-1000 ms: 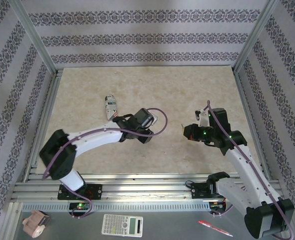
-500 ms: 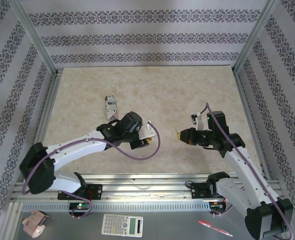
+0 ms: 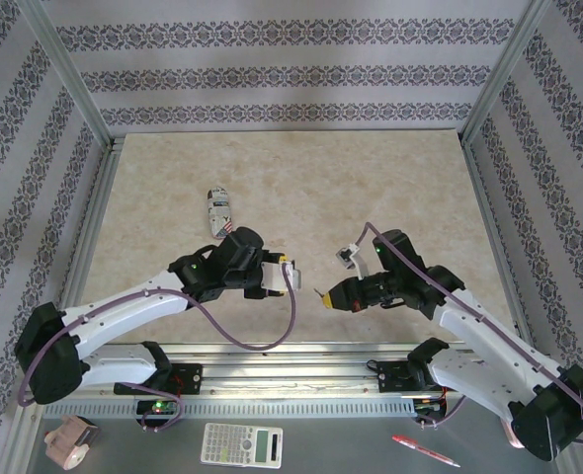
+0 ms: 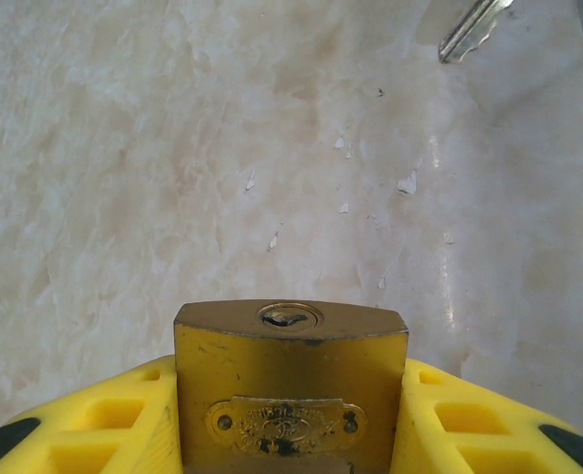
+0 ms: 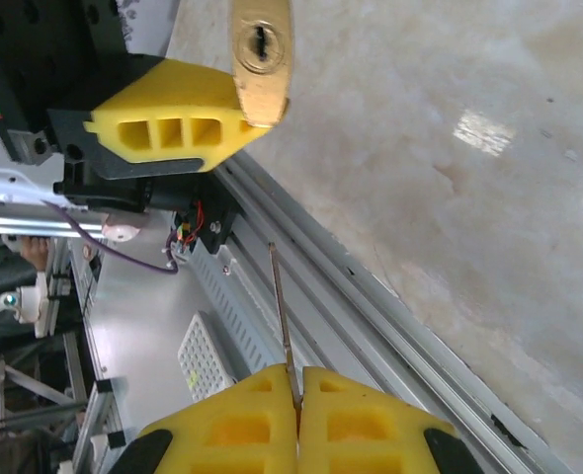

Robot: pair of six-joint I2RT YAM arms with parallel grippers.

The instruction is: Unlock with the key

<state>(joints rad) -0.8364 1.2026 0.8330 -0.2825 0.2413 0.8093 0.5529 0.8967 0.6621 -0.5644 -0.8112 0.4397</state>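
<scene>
**Key pinched in the right fingers, clear of the lock**

The thin pale-metal key is clamped between the 2 yellow right fingers, which are pressed together on its head. Its blade sticks straight out past their tips, edge-on to the right wrist camera. Ahead of the tip, with open space between, hangs the square brass padlock. The yellow left fingers pinch it by its 2 sides, with its keyhole turned outward, away from them. From the left wrist, the key's toothed tip shows far beyond the padlock and to the right, over the pale marbled surface.

A small embossed plate on the padlock's face carries lettering too fine to read.
</scene>
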